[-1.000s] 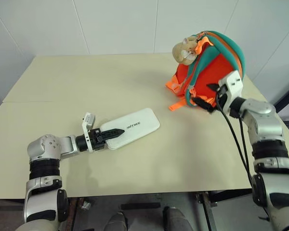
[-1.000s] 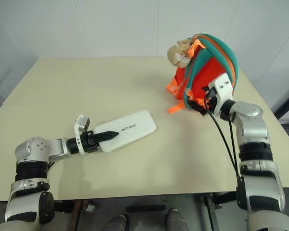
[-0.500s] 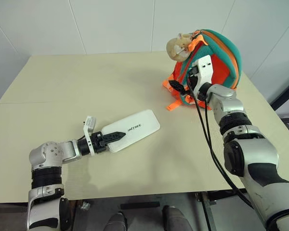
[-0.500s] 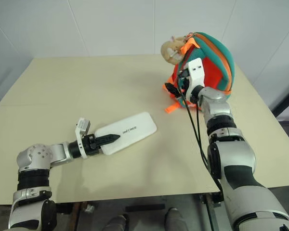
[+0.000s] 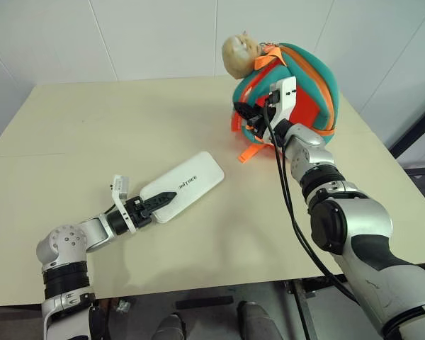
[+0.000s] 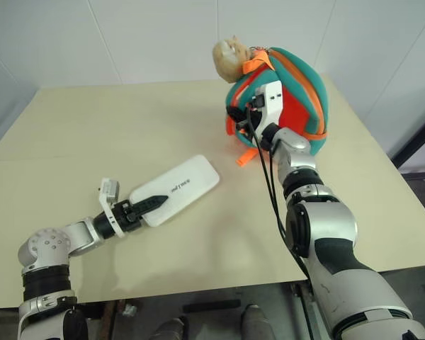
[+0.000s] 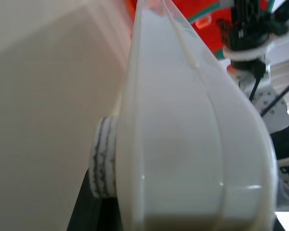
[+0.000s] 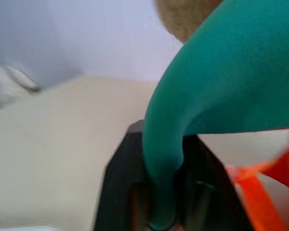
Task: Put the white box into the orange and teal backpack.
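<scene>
Right gripper (image 8: 161, 211), open and beside the orange and teal backpack (image 5: 308, 78) 1 second ago, now clamped on its teal strap (image 8: 183, 130).

The white box (image 5: 182, 186) is held in the left gripper, near the middle of the table. The orange and teal backpack (image 5: 297, 92) stands on the table, at about two o'clock from the box, well apart from it. The toy head (image 5: 238, 53) sits at the backpack's top, on its left side.

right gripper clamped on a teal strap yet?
Yes: in the right wrist view the right gripper has its black fingers closed on a teal strap of the orange and teal backpack.
</scene>
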### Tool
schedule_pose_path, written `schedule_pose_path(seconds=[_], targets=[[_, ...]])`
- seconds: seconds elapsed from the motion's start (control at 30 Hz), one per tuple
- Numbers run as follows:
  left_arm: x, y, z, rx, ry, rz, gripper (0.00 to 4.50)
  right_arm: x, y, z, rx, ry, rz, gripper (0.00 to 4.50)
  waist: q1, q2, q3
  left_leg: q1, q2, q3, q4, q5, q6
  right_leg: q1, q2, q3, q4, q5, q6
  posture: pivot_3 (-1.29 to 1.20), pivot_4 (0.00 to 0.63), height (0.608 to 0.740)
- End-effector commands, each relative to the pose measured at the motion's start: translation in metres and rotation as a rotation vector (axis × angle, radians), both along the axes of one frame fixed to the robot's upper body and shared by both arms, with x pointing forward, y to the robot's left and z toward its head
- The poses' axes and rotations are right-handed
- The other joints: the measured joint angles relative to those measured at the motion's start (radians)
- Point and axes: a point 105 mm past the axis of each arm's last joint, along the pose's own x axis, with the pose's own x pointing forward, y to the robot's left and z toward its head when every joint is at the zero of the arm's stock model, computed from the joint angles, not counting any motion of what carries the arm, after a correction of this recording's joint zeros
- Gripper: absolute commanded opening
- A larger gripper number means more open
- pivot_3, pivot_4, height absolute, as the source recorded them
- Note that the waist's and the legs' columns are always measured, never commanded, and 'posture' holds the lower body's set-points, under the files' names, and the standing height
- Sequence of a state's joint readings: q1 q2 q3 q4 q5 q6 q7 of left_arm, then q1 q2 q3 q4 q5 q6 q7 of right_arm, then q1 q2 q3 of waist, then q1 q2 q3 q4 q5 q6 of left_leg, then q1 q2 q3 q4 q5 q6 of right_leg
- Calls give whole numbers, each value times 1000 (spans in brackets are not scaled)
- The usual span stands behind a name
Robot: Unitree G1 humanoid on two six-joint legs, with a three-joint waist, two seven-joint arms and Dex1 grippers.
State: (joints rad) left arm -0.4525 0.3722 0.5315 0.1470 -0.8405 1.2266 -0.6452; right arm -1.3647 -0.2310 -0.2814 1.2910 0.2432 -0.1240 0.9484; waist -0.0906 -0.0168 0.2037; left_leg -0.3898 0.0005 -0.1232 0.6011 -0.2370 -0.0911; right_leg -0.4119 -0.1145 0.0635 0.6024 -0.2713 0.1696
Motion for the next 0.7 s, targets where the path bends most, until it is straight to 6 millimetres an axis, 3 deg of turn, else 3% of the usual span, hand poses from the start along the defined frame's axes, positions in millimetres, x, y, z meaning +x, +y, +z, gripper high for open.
schedule_pose_path(seconds=[0.03, 0.23, 0.43, 0.57, 0.7], targets=[[-4, 18, 26, -3, -149, 58, 1299, -26, 17, 34, 17, -99, 252, 39, 1, 0, 0, 0, 0, 0, 0, 0, 0, 0, 0, 0, 0, 0, 0, 0, 150, 740], [-13, 55, 40, 49, -198, 159, 1299, -89, 7, 32, -65, -14, 656, 39, 10, 1, 0, -1, 0, -1, -1, 0, 0, -1, 0, 0, 1, -1, 0, 0, 150, 740], [-26, 74, 40, 118, -195, 201, 1299, -162, -16, 30, -210, 107, 853, 39, 33, 1, 1, -4, 0, -1, -1, -3, 3, -4, 0, 0, 0, -3, -1, 0, 150, 740], [-31, 74, 44, 185, -260, 211, 1299, -182, -33, 19, -306, 204, 872, 39, 38, 1, 1, -3, 0, 0, 0, -4, 4, -3, 0, 0, -4, -3, -2, 0, 150, 740], [-44, 57, 56, 244, -368, 121, 1299, -196, -48, 10, -362, 308, 908, 39, 44, 0, 1, -3, 0, 1, 6, -5, 5, -2, 0, 0, -4, -3, -1, 0, 150, 740]])
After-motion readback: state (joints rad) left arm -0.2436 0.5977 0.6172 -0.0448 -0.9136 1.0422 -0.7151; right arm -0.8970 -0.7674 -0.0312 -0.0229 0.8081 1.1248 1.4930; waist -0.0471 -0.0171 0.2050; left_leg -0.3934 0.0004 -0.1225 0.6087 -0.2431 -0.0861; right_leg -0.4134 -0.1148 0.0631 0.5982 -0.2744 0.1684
